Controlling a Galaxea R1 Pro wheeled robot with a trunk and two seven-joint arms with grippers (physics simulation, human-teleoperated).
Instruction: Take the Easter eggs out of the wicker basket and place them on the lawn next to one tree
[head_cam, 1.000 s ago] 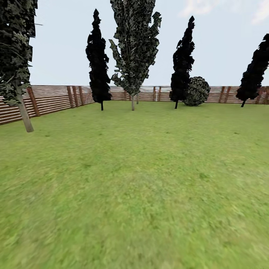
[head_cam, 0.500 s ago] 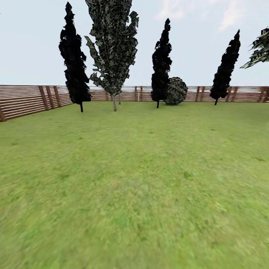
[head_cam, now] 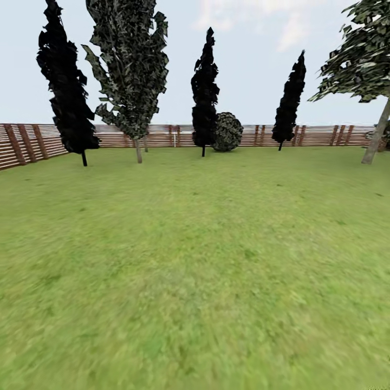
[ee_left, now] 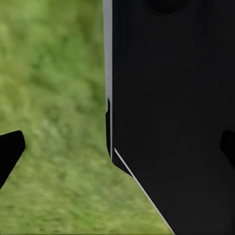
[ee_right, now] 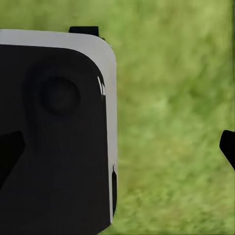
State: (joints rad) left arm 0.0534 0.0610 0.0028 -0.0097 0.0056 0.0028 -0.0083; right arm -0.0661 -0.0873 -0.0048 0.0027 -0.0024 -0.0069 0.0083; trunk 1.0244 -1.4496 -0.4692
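1. You faced the lawn [head_cam: 195, 260], mottled flat grass, and the slatted brown wooden fence [head_cam: 162, 136]
2. Three dark narrow cypresses [head_cam: 65, 92] stood along it, one ragged green-leaved tree [head_cam: 130, 70], one round bush [head_cam: 227, 131]
3. At far right stood one broad-canopied tree [head_cam: 374, 138] with a leaning grey trunk
4. Your left gripper [ee_left: 117, 152] and right gripper [ee_right: 117, 147] each showed two dark fingertips spread wide over grass, pinching nothing

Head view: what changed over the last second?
The camera panned right: the whole scene slid left in the picture. The pale-trunked tree at the left edge dropped out, and a broad-canopy tree came in at the right. The cypresses, round bush, fence and lawn themselves look unmoved.
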